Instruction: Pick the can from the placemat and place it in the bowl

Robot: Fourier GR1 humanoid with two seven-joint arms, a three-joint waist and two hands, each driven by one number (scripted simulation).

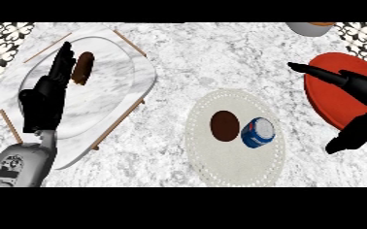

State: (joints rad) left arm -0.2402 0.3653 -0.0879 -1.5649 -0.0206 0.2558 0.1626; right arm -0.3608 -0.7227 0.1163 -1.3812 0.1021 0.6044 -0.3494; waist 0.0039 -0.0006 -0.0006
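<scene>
right hand (353, 83) at the right edge is spread wide over the red bowl (324, 97), holding nothing; blue can (258, 132) sits on the placemat (233, 167) lower centre; left hand (44, 97) rests open, fingers up, at left

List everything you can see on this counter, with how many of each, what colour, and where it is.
can: one, blue and white, on the placemat's right part
placemat: one, white, round, centre-right of the counter
brown oval thing: one, dark brown, on the placemat, left of the can
bowl: one, red, right edge, partly hidden
tray: one, white marbled with wooden rails, left
brown oblong thing: one, brown, on the tray
grey vessel: one, grey, top edge, cut off
counter: one, grey-white marble
left robot hand: one, black, open, over the tray
right robot hand: one, black, open, over the bowl
</scene>
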